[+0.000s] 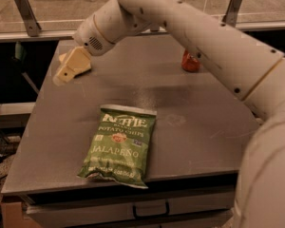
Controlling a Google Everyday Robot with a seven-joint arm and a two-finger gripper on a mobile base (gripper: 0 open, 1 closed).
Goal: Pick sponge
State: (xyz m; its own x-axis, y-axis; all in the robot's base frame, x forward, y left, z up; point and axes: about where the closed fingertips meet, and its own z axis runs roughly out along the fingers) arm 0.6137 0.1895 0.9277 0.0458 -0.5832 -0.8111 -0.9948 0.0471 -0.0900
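Claw hung at upper left of frame, right over sponge, hiding most of it. Apart or together: could not tell. Positioned so probably for grasp. Chip bag lay clear, at worktop's front edge.

My claw, matt cream plastic by the look of it, hangs over the bench's far left corner. My arm wears a smooth white shell with a soft sheen. The bench top is smooth, dull grey, faintly smudged. The chip bag near the front edge is glossy, crinkled film. The red can by the far edge looks like shiny metal.
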